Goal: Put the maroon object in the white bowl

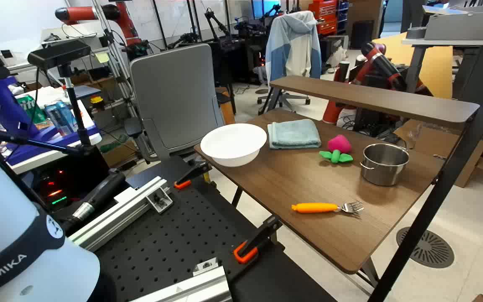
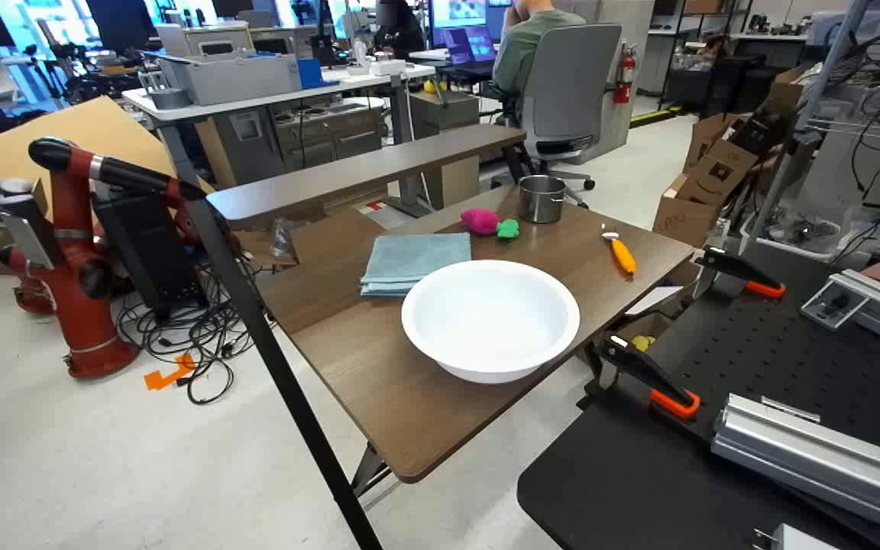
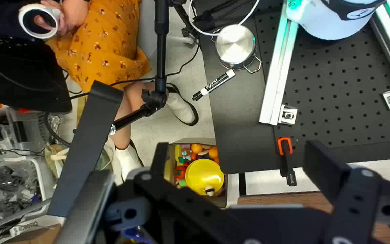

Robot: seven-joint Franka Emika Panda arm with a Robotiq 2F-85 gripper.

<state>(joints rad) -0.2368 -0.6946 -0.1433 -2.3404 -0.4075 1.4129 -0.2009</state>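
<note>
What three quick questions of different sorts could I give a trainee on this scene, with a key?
1. True or false: the towel lies nearer the white bowl than the fork does.
2. Where does the pink toy lie: A, in the white bowl; B, on the table; C, on the towel?
3. In the wrist view, how do the jaws of the gripper stand?

Key: 1 true; 2 B; 3 spread apart.
</note>
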